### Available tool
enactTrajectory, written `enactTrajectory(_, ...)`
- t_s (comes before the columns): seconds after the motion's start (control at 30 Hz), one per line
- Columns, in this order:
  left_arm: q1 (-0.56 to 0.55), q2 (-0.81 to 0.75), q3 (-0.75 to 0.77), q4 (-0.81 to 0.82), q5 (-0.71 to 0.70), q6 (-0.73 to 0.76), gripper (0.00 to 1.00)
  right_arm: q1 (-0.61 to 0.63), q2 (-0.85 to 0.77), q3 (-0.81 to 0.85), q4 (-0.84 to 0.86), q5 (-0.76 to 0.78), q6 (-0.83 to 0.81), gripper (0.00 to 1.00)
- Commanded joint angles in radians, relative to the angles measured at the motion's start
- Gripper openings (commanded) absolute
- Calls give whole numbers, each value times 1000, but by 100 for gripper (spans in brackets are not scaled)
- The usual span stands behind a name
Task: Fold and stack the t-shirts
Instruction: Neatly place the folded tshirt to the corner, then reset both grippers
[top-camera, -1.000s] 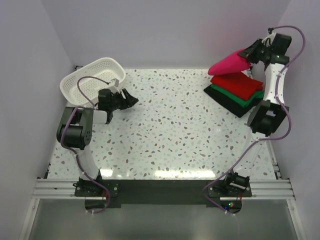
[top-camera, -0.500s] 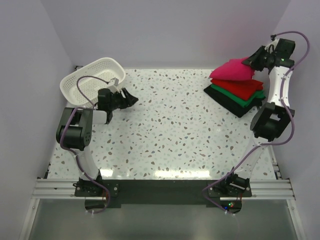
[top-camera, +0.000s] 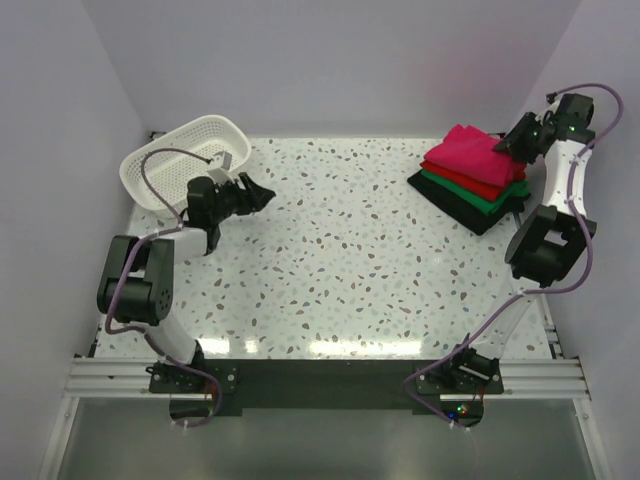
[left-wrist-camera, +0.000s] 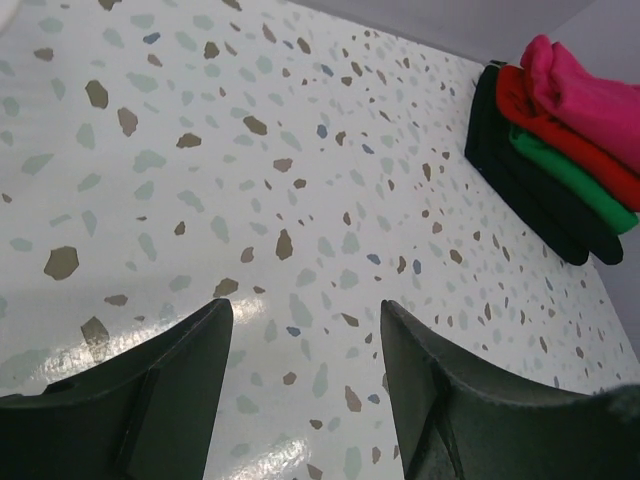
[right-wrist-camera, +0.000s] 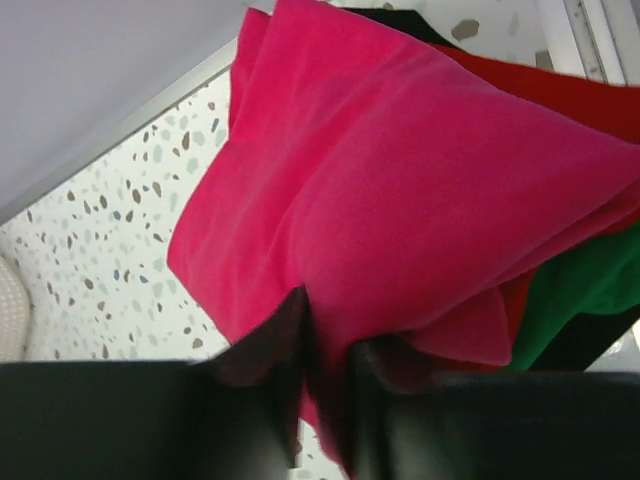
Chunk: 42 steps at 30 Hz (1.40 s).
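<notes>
Four folded shirts in one stack at the table's (top-camera: 350, 270) far right corner: black shirt (top-camera: 462, 208) lowest, then green shirt (top-camera: 492, 203), red shirt (top-camera: 480, 178), pink shirt (top-camera: 465, 148) on top. One right gripper (top-camera: 505, 146) at the stack's right edge; overhead its fingers' gap is unreadable, while its wrist view shows them nearly together, pinching a pink fold. One left gripper (top-camera: 258, 192) beside the basket (top-camera: 185, 158), well apart from the stack; its wrist view shows fingers (left-wrist-camera: 170, 380) wide apart, empty, over bare table.
</notes>
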Motion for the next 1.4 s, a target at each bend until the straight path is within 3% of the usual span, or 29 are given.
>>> enactTrajectory(0.0,-15,-97,-17,22,-21,10,66,-2,-56,2,-61,74,-22,37)
enactTrajectory(0.03,-13,-112,-20,15,-24,13,66,-2,-62,-3,-75,89,-21,55)
enactTrajectory(0.13,-21,-173,-32,-17,-47,25,66,-2,-132,-107,-52,147,-9,80)
enactTrajectory(0.17,-24,-207,-40,-36,-54,33,66,-2,-160,-141,-35,173,-1,93)
enactTrajectory(0.2,-26,-223,-43,-44,-71,36,66,0,-219,-176,-20,196,4,97)
enactTrajectory(0.57,-39,-474,-130,-145,-208,80,67,19,-628,-576,103,413,13,99)
enactTrajectory(0.73,-42,-572,-170,-195,-260,90,67,91,-783,-774,201,392,16,99)
enactTrajectory(1.03,-50,-813,-256,-329,-403,106,67,363,-1011,-1133,471,252,44,99)
enactTrajectory(1.37,-52,-983,-411,-332,-464,114,67,435,-1119,-1429,712,171,79,99)
